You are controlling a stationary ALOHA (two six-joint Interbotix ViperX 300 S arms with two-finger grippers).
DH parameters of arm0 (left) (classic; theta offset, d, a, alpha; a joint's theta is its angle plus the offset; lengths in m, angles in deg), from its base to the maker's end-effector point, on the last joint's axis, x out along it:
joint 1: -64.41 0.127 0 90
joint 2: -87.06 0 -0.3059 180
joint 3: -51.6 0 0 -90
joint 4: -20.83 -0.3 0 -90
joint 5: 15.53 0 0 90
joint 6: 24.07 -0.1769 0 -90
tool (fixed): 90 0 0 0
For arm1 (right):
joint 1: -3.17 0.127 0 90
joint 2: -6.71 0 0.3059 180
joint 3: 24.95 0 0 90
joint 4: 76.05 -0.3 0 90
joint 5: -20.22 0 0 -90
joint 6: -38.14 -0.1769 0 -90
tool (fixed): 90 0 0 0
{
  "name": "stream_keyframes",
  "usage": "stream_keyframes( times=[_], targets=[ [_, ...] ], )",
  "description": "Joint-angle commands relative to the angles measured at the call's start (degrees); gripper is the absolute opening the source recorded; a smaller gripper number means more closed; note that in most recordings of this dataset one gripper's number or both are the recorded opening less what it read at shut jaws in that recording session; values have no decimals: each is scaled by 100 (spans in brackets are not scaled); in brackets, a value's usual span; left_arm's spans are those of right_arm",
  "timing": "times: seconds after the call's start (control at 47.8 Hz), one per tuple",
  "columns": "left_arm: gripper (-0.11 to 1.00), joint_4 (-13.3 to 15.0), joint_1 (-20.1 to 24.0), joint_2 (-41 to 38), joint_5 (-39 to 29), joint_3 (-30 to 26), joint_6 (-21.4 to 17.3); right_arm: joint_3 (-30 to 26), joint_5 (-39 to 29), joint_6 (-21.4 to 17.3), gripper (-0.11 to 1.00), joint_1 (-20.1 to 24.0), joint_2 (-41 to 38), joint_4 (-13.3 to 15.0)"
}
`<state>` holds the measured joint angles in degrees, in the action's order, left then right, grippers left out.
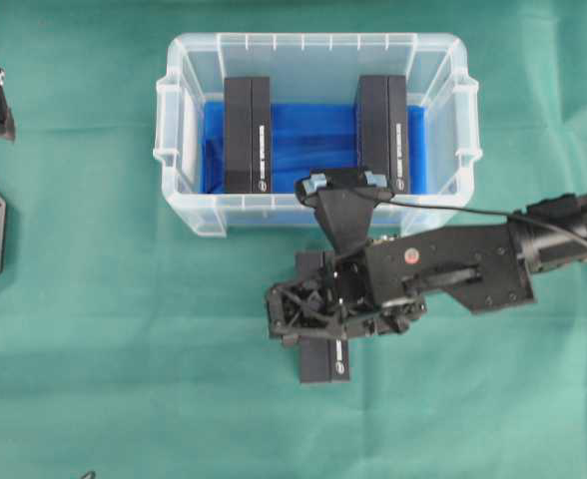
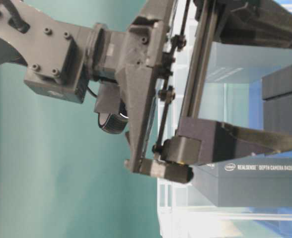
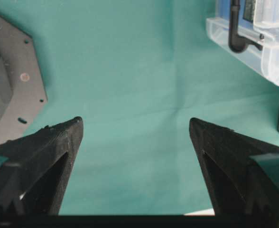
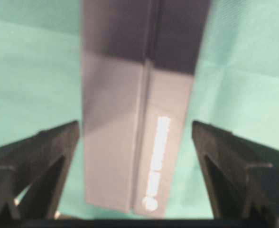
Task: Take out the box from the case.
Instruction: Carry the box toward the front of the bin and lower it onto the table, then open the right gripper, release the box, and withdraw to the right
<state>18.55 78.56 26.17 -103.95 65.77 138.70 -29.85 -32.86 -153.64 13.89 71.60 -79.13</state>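
We see the case (image 1: 313,215), a clear plastic bin with a blue lining on its floor, standing on the green cloth (image 1: 94,349) that covers the table. Inside the case two dark boxes stand on edge, one toward its left wall (image 1: 247,135) and one toward its right wall (image 1: 382,130), well apart from each other. A third box (image 1: 323,361) lies outside, flat on the cloth just in front of the case's near wall; in the table-level view the side of a box inside the case reads as a RealSense depth camera carton (image 2: 255,183). Our right gripper (image 1: 318,304) sits directly over this outer box, on the near side of the case. In the right wrist view its two fingers (image 4: 40,156) stand wide apart, one on each side of the box (image 4: 139,118), with green cloth showing in the gap between each finger and the box, so the jaws are spread and grip nothing. Our left gripper (image 3: 134,128) is far off to the left of the case; its wrist view shows both fingers (image 3: 44,156) spread wide over bare cloth, holding nothing, with a corner of the case (image 3: 253,42) up at the right.
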Motion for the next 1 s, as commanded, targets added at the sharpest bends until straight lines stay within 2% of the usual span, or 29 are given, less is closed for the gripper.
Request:
stream_keyframes(
  times=[0.0, 0.251, 0.398, 0.649, 0.795, 0.879, 0.984],
  targets=[
    [93, -18, 0, -9, 18, -53, 0, -70, 26, -9, 92, -9, 123, 0],
    [93, -18, 0, -9, 18, -53, -9, -158, 0, 0, 91, -18, 193, 35],
    [93, -18, 0, -9, 18, -53, -9, -352, -141, 9, 91, -26, 413, 193],
    [93, -18, 0, 0, 18, -53, -18, -1063, -1107, 35, 91, -88, 703, 413],
    [93, -18, 0, 9, 18, -53, -18, -1564, -1696, 44, 91, -88, 721, 677],
    [93, -18, 0, 9, 18, -44, -18, -1661, -1881, 79, 91, -97, 721, 800],
    [93, -18, 0, 18, 18, -44, -18, -1670, -1986, 202, 91, -141, 721, 809]
  ],
)
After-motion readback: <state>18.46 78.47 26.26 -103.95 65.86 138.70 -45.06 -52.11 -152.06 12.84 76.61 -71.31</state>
